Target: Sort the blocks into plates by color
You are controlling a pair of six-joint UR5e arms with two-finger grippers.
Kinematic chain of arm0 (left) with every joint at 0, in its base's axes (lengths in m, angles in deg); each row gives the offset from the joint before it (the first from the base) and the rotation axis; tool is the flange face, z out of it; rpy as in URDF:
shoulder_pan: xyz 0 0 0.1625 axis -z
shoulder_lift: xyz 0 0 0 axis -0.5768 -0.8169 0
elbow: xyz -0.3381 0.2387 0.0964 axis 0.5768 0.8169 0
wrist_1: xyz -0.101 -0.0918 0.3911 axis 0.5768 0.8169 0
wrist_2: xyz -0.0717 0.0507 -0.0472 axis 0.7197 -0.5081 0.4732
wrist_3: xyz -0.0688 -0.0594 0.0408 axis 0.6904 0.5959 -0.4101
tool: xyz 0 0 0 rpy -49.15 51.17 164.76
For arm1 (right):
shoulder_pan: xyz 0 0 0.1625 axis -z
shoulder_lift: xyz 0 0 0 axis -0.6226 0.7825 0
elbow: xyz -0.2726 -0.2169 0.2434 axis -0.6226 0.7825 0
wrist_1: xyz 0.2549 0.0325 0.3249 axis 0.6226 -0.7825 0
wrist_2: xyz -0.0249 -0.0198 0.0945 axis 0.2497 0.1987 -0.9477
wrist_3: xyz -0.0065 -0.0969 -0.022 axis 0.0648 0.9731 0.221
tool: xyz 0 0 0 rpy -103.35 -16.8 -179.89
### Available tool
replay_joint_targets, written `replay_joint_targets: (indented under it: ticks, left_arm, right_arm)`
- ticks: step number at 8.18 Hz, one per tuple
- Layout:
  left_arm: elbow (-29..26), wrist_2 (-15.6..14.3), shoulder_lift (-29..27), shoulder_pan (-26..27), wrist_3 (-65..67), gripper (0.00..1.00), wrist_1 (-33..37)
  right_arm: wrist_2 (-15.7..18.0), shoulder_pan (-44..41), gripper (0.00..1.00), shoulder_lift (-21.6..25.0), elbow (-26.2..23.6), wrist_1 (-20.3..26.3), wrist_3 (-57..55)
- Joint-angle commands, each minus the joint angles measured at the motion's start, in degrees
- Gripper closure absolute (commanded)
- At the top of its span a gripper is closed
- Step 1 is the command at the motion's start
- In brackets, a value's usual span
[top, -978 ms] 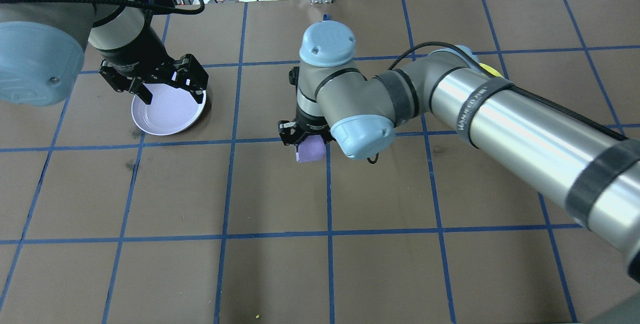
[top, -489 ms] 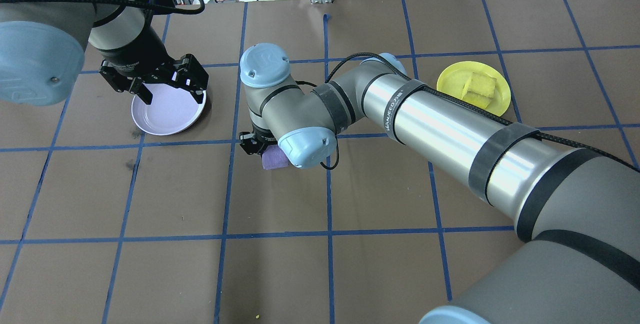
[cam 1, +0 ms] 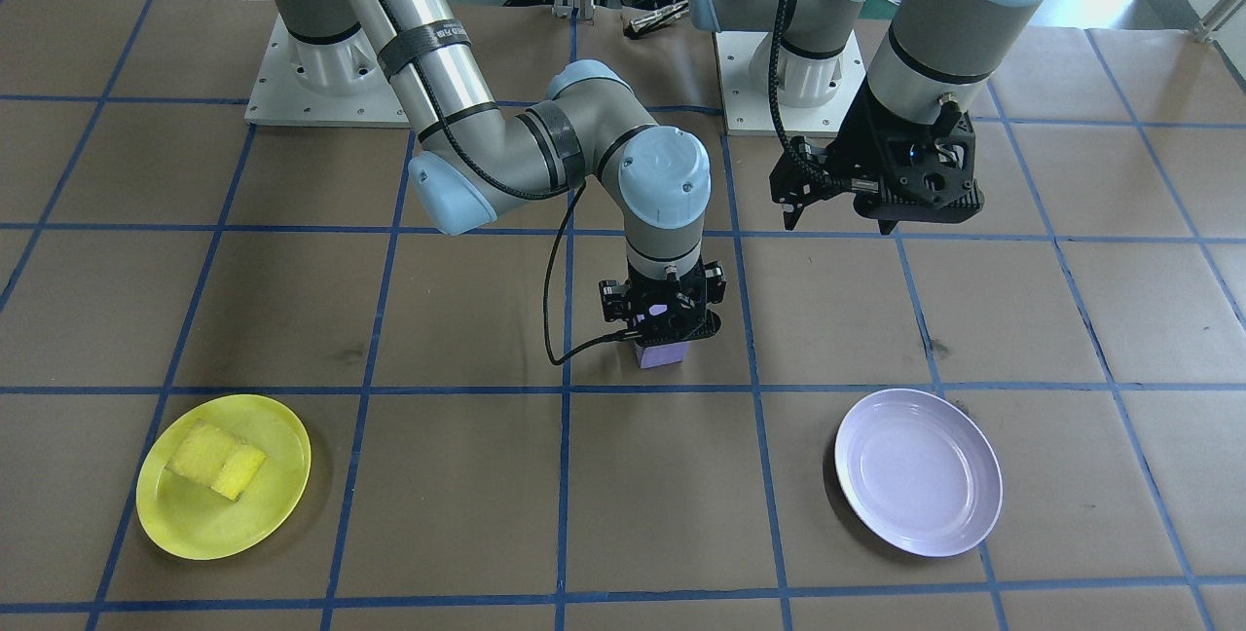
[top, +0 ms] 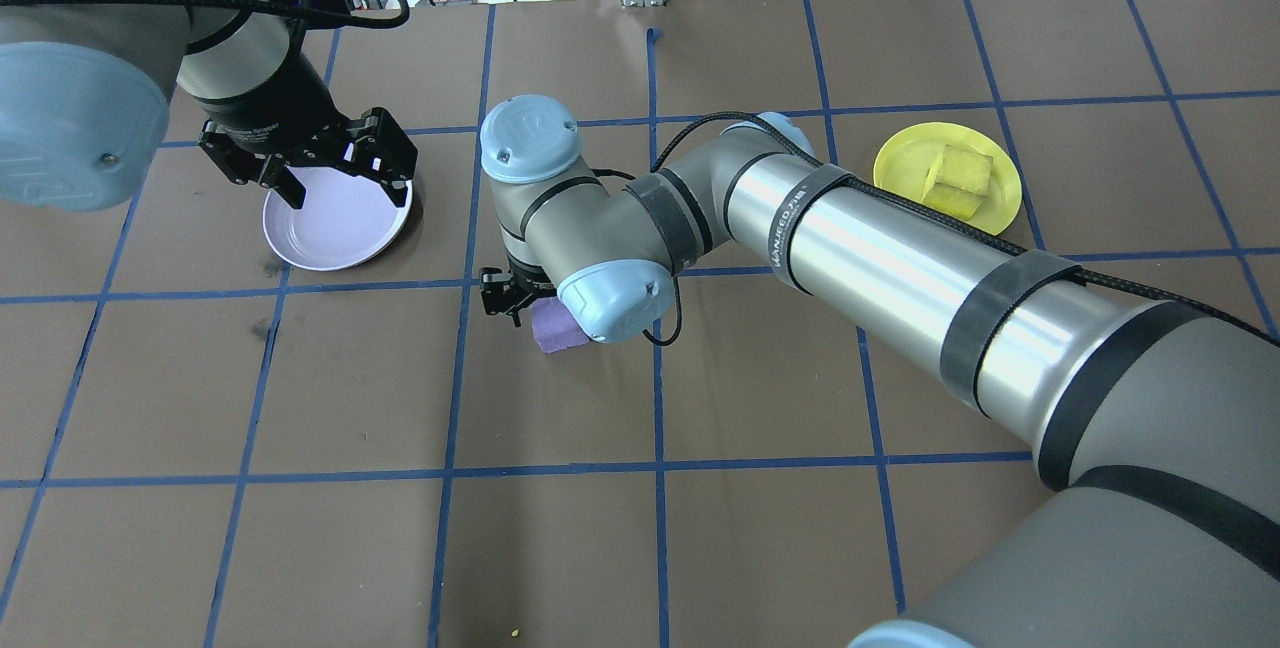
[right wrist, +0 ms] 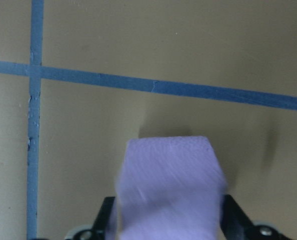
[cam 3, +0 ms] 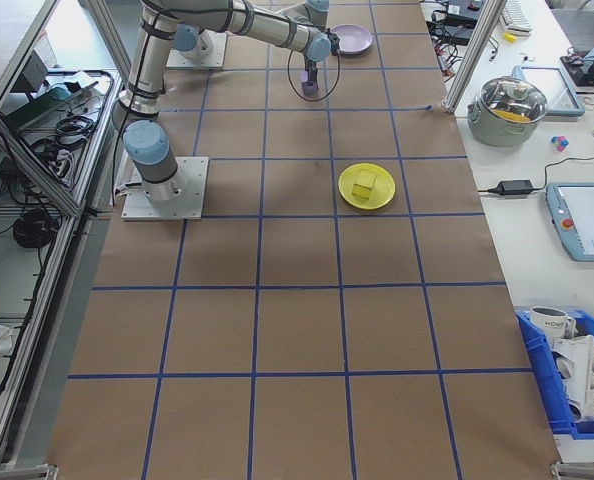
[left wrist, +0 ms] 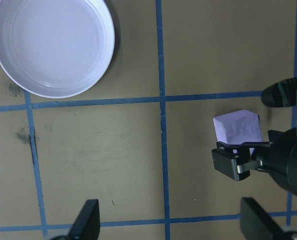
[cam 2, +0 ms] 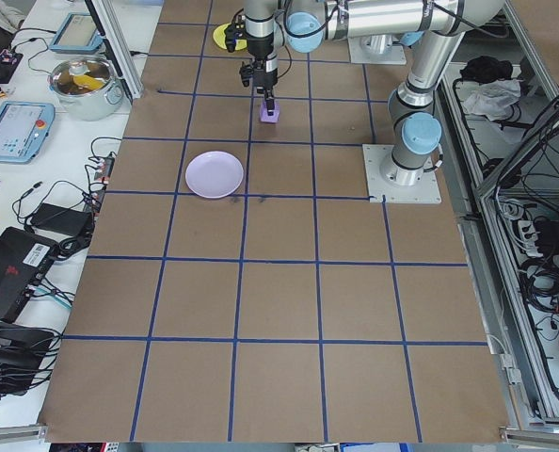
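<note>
From the front-facing view, the purple block point(cam 1: 662, 354) is seen between the open fingers of the right end effector point(cam 1: 662, 319), at the worktop point(cam 1: 467, 514) between the two plates; the yellow block point(cam 1: 216, 459) is already sat in the yellow plate point(cam 1: 165, 519). In the overhead view, the lavender plate point(top: 335, 228) is partly covered by the left end effector point(top: 310, 160), fingers spread and holding nothing, so some clearance will probably be needed before a drop. In the right wrist view the block is shown as a smooth, pale lavender cube, slightly blurred, between open fingers.
</note>
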Motion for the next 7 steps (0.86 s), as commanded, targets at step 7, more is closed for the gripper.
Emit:
replay_joint_targets:
  ticks: [7]
  left_arm:
    - [-0.08,0.09,-1.22,5.85,18.89,0.0,0.0]
  right_arm:
    - [8.33,29.62,0.0,23.49,-0.04,28.95,13.61]
